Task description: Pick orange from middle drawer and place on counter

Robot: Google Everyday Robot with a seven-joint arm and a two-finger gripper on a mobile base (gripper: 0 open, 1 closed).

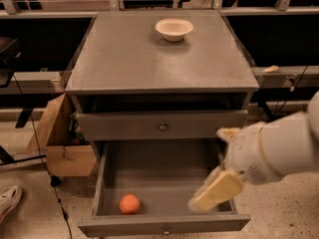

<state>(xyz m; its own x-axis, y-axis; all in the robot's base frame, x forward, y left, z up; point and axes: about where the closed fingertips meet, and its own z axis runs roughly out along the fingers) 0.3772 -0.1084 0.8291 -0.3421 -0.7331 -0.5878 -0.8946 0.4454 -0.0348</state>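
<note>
The orange (129, 203) is being seen lying on the floor of the pulled-out middle drawer (164, 173), at about 7 o'clock, near the front wall. As it is round, no long axis or heading is being shown. The tool (217, 190) is being held over the drawer's 4 o'clock corner, well apart from the fruit. It is being slanted down toward 8 o'clock from the bulky white arm (274, 151), which is extended from the 3 o'clock edge. The tool is spread. A cream bowl (174, 29) is resting at 12 o'clock on the counter (149, 63).

orange (129, 203) front-left in middle drawer (164, 169), hand (215, 191) over its right
</note>
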